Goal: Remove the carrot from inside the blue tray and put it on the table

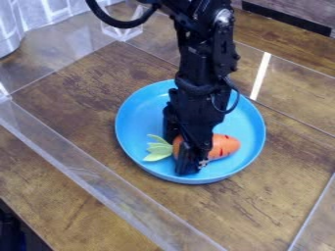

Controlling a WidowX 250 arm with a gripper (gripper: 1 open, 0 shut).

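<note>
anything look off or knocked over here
Nothing stands out. The carrot lies inside the blue tray, the gripper is down on it, and the tray sits flat on the table. No spill or damage visible.

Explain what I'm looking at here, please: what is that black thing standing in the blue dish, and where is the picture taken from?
The black thing is a robot arm, and its lower end is a gripper, a claw with two fingers. It points straight down into the blue tray, a round shallow dish. There is only one camera, looking down at the scene from in front and above. The tray sits on the table, dark wooden planks, with a clear plastic barrier along the near edge. Inside the tray lies the carrot, a small orange toy with pale green leaves. The gripper's fingers are closed around the carrot's middle, but the carrot still seems to rest in the tray, not yet lifted out.
</note>
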